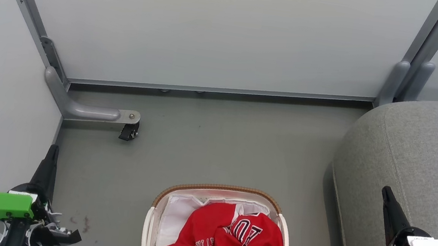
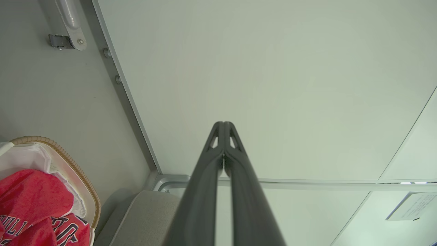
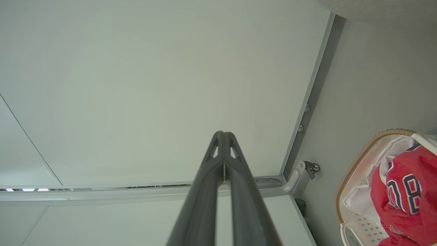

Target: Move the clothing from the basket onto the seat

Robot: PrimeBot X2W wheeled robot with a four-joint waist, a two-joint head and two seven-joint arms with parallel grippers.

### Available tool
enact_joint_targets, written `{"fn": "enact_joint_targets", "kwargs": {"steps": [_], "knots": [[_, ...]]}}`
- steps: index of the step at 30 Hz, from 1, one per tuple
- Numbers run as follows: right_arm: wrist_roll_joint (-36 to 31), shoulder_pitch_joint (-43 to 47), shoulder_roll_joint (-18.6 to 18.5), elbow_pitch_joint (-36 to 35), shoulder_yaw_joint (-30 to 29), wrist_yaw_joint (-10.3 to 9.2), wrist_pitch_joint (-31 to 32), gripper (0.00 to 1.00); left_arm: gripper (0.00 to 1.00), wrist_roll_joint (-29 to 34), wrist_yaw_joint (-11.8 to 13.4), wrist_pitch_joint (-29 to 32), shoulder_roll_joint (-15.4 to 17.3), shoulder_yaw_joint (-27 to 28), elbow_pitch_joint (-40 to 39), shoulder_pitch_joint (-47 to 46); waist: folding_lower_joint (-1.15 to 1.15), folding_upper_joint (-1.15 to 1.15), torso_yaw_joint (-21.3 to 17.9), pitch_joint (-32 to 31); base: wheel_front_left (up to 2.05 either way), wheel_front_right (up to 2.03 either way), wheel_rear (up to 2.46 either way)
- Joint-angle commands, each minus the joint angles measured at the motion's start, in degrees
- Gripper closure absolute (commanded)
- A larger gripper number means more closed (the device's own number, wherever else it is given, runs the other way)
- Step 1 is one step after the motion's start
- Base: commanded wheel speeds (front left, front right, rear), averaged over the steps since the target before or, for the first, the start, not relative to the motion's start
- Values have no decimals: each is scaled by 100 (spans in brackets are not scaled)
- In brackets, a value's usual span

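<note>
Clothing (image 1: 223, 241) heaped in the basket (image 1: 219, 187) over its liner (image 1: 176, 216); left gripper (image 2: 223, 125) and right gripper (image 3: 223, 134) each pressed together

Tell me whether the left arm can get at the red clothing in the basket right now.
Probably yes. The clothing lies uncovered in the open-topped basket, just right of the left end effector; nothing visible stands between them. It is shut, so must open first.
</note>
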Motion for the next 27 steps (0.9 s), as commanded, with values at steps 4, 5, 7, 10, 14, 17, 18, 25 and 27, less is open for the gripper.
{"fn": "enact_joint_targets", "kwargs": {"steps": [4,5,7,10,14,17,18,25,27], "knots": [[18,-46,-35,-19,-8,0,13,100,100,29,-36,12,4,4,-9,-67,0,0,0,0,0,0,0],[18,-46,-35,-19,-8,0,13,100,100,29,-36,12,4,4,-9,-67,0,0,0,0,0,0,0],[18,-46,-35,-19,-8,-1,13,100,100,29,-36,12,4,4,-9,-67,0,0,0,0,0,0,0],[18,-46,-35,-19,-8,0,13,100,100,29,-36,12,4,4,-9,-67,0,0,0,0,0,0,0],[18,-46,-35,-19,-8,0,13,100,100,29,-36,12,4,4,-9,-67,0,0,0,0,0,0,0],[18,-46,-35,-19,-8,0,13,100,100,29,-36,12,4,4,-9,-67,0,0,0,0,0,0,0],[18,-46,-35,-19,-8,0,13,100,100,29,-36,12,4,4,-9,-67,0,0,0,0,0,0,0],[18,-46,-35,-18,-8,0,13,100,100,29,-36,12,4,4,-9,-67,0,0,0,0,0,0,0],[18,-46,-35,-18,-8,0,12,100,100,29,-36,12,4,4,-9,-67,0,0,0,0,0,0,0]]}}
